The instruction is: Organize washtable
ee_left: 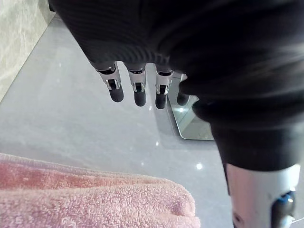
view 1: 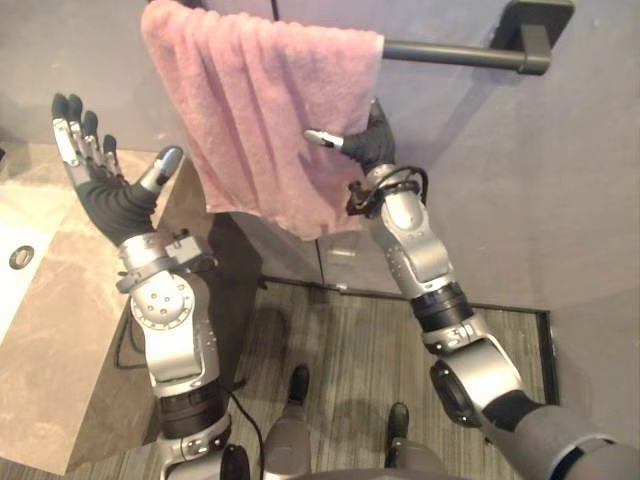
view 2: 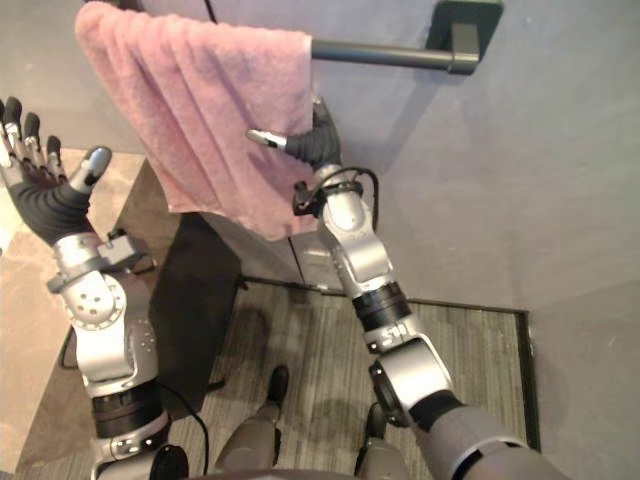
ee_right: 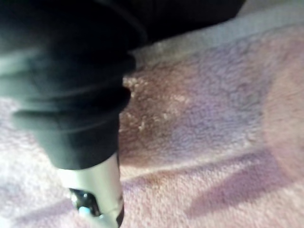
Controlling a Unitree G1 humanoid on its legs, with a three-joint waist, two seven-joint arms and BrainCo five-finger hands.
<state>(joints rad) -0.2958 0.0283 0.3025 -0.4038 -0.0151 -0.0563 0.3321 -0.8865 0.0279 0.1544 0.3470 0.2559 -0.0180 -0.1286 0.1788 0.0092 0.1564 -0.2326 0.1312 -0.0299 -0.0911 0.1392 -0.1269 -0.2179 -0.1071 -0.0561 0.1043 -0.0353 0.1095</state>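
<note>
Left eye view: pink towel (view 1: 260, 110) hangs over the bar (view 1: 450, 52). The right hand (view 1: 375, 145) touches its right edge, grasp impossible to tell. The left hand (view 1: 105, 195), fingers released, is apart at its left.

You're holding your left hand (view 1: 105, 185) up over the marble counter (view 1: 60, 340), fingers spreading straight and palm facing to the right. It's sitting left of the pink towel (view 1: 262, 110) and clear of it. The towel is hanging draped over the dark bar (view 1: 455, 52) on the grey wall, bunching toward the bar's left end and leaving the right stretch bare. Your right hand (view 1: 365, 145) is reaching up at the towel's right edge, touching the cloth and partly tucking behind it. A white sink (view 1: 12, 290) is peeking in at the counter's far left. Wood-grain floor (view 1: 360, 340) is showing below, between your arms.
</note>
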